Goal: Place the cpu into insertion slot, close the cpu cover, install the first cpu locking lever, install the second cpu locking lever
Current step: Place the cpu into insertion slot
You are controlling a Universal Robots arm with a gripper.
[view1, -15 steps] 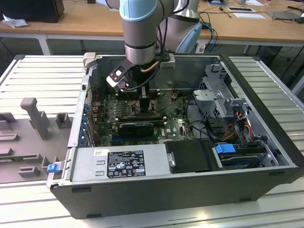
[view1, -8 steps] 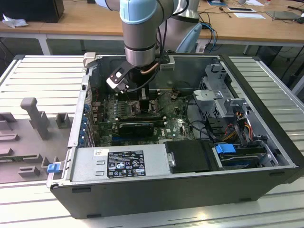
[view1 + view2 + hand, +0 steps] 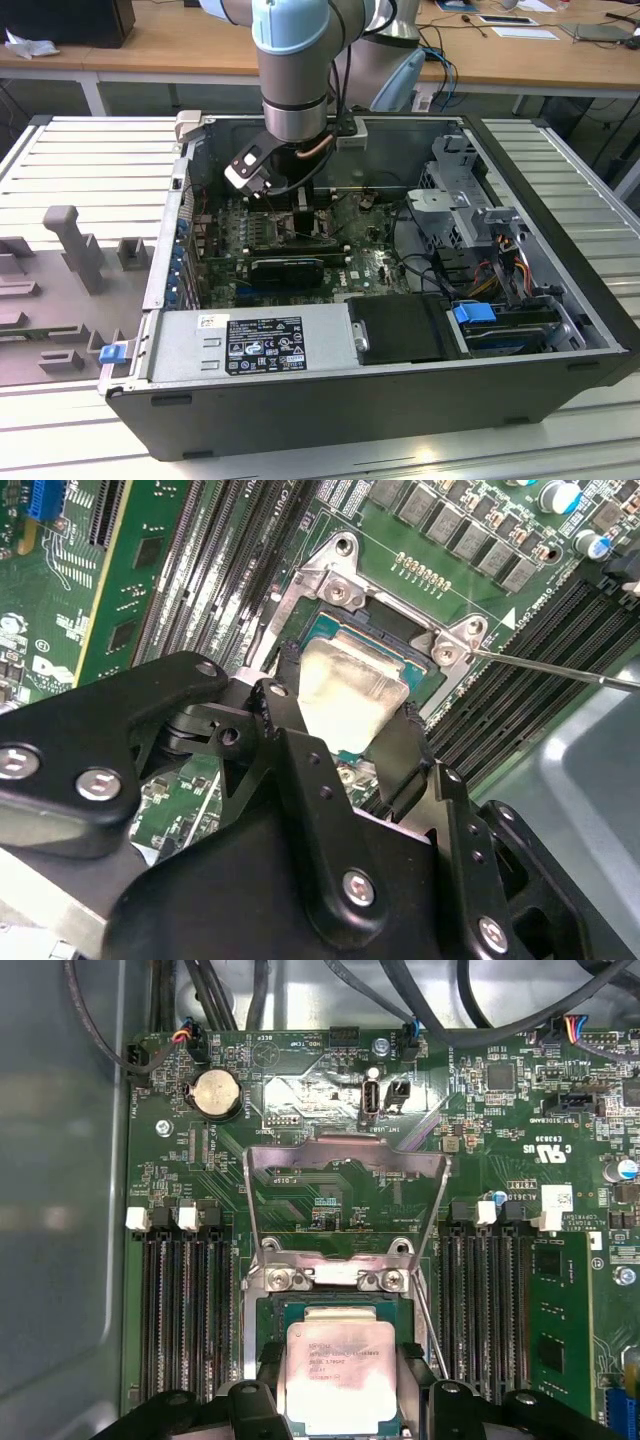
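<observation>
The cpu [image 3: 338, 1375] [image 3: 352, 692], a pale silver square chip, sits between my gripper's [image 3: 340, 1392] [image 3: 340, 725] two black fingers, which press on opposite edges of it. It hangs directly over the insertion slot [image 3: 268, 1310] [image 3: 330, 632], level with the slot's metal rim; I cannot tell whether it is seated. The cpu cover [image 3: 300, 1152] stands flipped open beyond the slot. A thin wire locking lever [image 3: 560, 668] [image 3: 432, 1332] sticks out beside the socket. In the exterior view my gripper [image 3: 300, 210] reaches down into the open computer case onto the green board [image 3: 365, 262].
Long black memory slots [image 3: 180, 1300] [image 3: 490, 1300] flank the socket on both sides. A black card [image 3: 288, 268] lies across the board nearer the power supply [image 3: 250, 340]. Cables [image 3: 420, 1000] run along the case wall. Drive cages [image 3: 470, 210] fill the exterior view's right.
</observation>
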